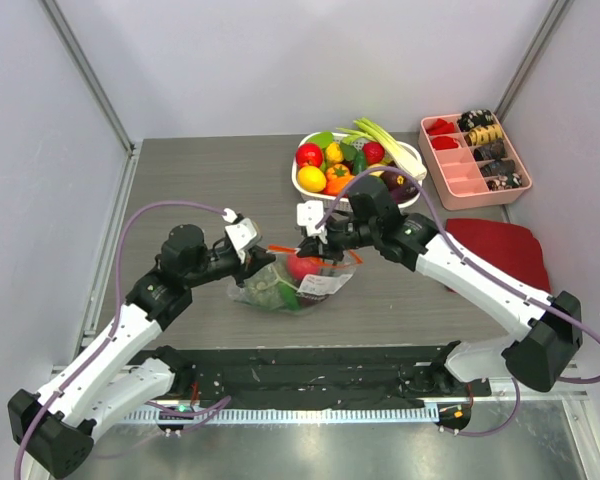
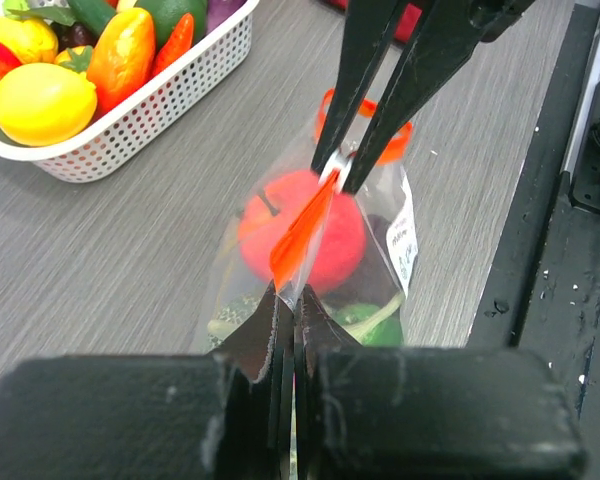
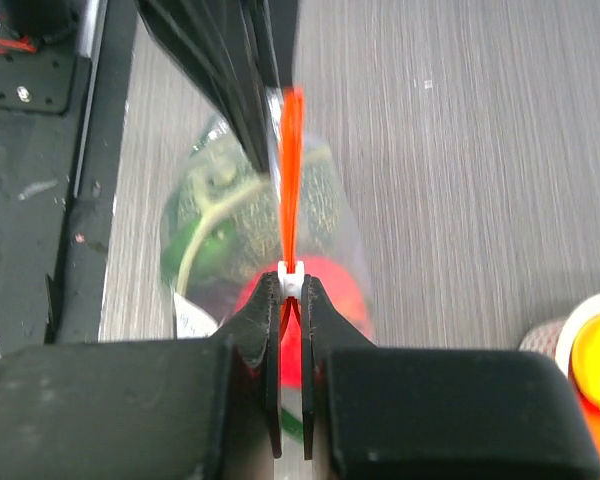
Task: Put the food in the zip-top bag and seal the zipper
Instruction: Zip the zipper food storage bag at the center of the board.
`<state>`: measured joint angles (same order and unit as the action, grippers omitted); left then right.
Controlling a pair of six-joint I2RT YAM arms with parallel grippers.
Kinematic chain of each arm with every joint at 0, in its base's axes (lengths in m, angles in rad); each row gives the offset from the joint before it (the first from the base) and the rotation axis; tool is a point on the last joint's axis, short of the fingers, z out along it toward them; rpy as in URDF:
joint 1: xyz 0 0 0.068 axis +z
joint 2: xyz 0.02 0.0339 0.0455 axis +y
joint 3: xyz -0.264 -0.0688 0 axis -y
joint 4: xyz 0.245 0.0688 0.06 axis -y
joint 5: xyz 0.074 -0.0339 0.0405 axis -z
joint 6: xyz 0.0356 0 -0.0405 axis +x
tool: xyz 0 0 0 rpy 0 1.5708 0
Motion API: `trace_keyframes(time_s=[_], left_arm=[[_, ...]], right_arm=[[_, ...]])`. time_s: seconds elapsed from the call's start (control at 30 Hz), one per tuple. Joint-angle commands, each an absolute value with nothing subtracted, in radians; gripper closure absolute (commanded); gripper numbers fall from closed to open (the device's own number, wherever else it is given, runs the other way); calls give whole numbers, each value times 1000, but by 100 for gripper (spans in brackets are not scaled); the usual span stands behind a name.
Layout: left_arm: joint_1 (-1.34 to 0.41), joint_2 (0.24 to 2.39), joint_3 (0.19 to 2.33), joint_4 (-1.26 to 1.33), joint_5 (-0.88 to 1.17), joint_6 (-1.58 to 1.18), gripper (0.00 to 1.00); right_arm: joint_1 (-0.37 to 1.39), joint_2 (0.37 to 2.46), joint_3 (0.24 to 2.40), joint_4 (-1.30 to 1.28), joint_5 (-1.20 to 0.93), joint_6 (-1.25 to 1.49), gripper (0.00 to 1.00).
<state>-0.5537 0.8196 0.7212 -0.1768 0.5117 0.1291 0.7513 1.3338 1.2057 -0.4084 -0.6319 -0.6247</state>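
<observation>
The zip-top bag [image 1: 292,286] is held up over mid-table with food inside: a round red fruit [image 2: 342,250], a grey-green broccoli-like head [image 3: 227,195] and a dark green cucumber [image 2: 378,326]. Its orange-red zipper [image 2: 302,228] is stretched taut between my two grippers. The left gripper [image 2: 292,298] is shut on one end of the strip. Part way along it, my right gripper [image 3: 292,281] is shut on the zipper's small white slider. In the top view the left gripper [image 1: 263,256] and right gripper [image 1: 311,246] meet just above the bag.
A white basket [image 1: 302,184] of more toy produce stands behind the bag. To the far right are a pink divided tray [image 1: 463,172] and a dark red cloth [image 1: 496,246]. A black mat [image 1: 300,366] runs along the near edge.
</observation>
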Motion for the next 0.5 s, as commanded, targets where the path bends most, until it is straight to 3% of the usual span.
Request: trace_keyframes(time_s=[0.0,0.47], left_arm=[[-523,772,738,-133,460,104,100],[-471,744,733,-182,302,55,100]], right_arm=[[667,1282,1175,-537,-577,-689,99],[517,1244,1106,-690,-555,-834,99]])
